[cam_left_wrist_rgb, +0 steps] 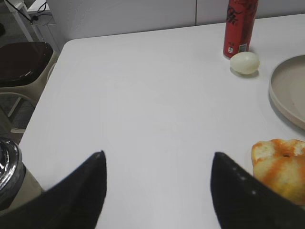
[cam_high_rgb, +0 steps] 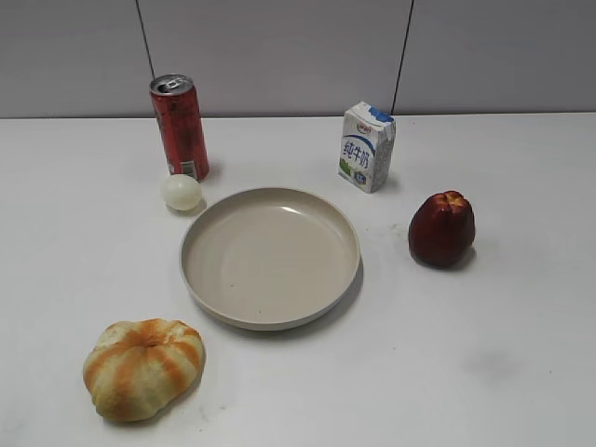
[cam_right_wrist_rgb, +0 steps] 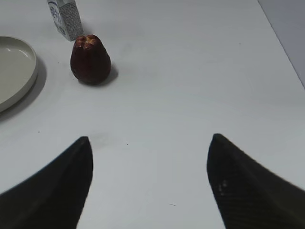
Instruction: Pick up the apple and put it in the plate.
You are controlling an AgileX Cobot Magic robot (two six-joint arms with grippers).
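The dark red apple (cam_high_rgb: 441, 228) stands upright on the white table, to the right of the beige plate (cam_high_rgb: 328, 222). In the right wrist view the apple (cam_right_wrist_rgb: 90, 59) is far ahead and left of my right gripper (cam_right_wrist_rgb: 150, 140), which is open and empty, and the plate's rim (cam_right_wrist_rgb: 31, 71) shows at the left edge. My left gripper (cam_left_wrist_rgb: 158, 154) is open and empty over bare table; the plate's edge (cam_left_wrist_rgb: 276, 98) shows at its far right. Neither gripper shows in the exterior view.
A red can (cam_high_rgb: 180, 126) and a small pale ball (cam_high_rgb: 181, 192) stand behind the plate on the left. A milk carton (cam_high_rgb: 367, 146) stands behind it on the right. An orange-and-cream bun (cam_high_rgb: 142, 367) lies at the front left. A chair (cam_left_wrist_rgb: 21, 62) stands beyond the table's left edge.
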